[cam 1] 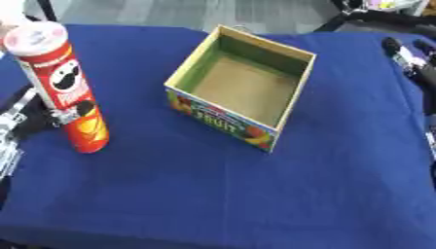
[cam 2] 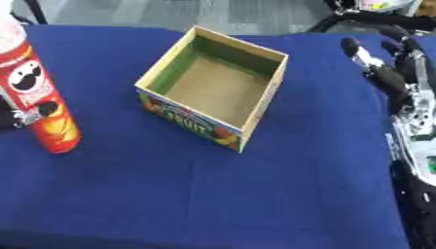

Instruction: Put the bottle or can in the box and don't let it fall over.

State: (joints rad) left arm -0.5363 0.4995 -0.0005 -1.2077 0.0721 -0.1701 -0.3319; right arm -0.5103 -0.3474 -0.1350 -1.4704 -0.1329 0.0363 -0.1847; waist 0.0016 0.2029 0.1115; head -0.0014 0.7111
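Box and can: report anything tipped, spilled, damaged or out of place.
Nothing stands out. The red can stands upright on the blue cloth, lid on, with the left hand at its side. The box sits open and empty, set at an angle to the table edge. The right hand is open, off to the right.

Both head views look steeply down, fairly near, on the open box [cam 1: 241, 87]; the right eye view sits slightly rightward, sharing it.

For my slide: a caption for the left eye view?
Left hand grips upright red can beside open box.
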